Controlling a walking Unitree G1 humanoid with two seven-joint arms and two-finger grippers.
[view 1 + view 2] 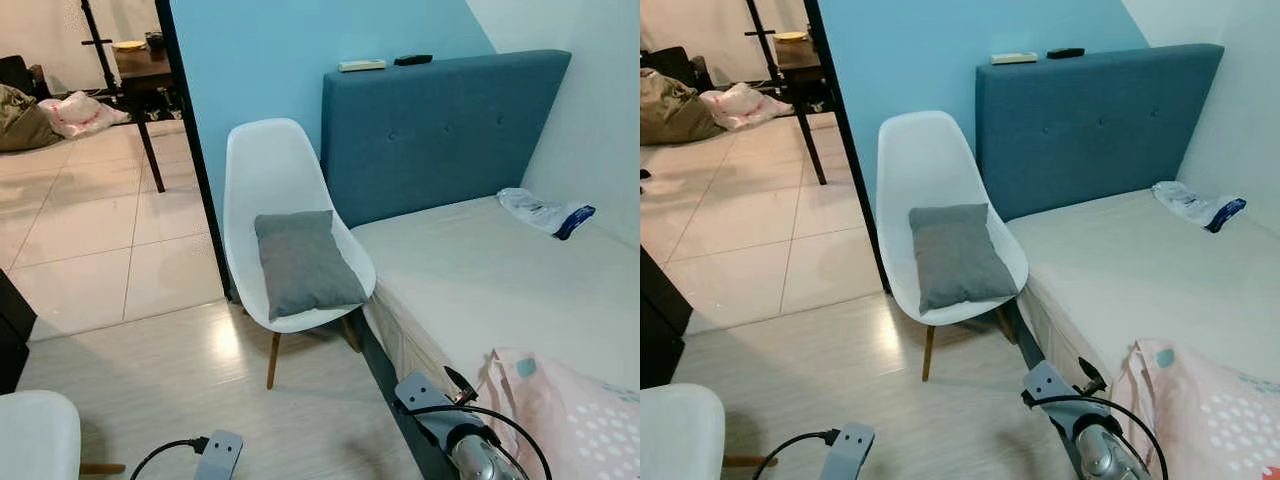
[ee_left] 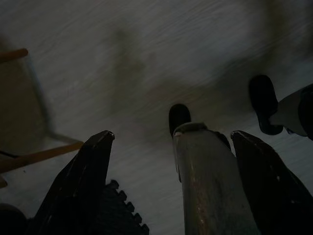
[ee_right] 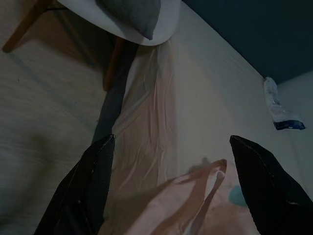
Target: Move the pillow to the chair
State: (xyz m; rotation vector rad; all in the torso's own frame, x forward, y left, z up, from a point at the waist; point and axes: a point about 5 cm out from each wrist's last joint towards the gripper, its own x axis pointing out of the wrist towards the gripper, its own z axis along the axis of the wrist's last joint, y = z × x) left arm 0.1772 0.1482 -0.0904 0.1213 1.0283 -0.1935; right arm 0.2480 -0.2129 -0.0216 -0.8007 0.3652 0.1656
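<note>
Nearest: right tool (image 3: 168,181), black fingers spread wide, empty, over the cream bed sheet (image 1: 480,270) beside a pink dotted fabric (image 1: 570,410), cut off at frame edge. Left tool (image 2: 171,181) likewise wide, empty, above pale wood-grain floor (image 1: 180,380); view dark, blurred. Farther: grey square fabric pillow (image 1: 303,262), soft, slightly creased, lying on seat of white moulded plastic chair with wooden legs (image 1: 265,165). Behind: teal button-tufted upholstered headboard (image 1: 440,125); two small objects on top, indistinct.
</note>
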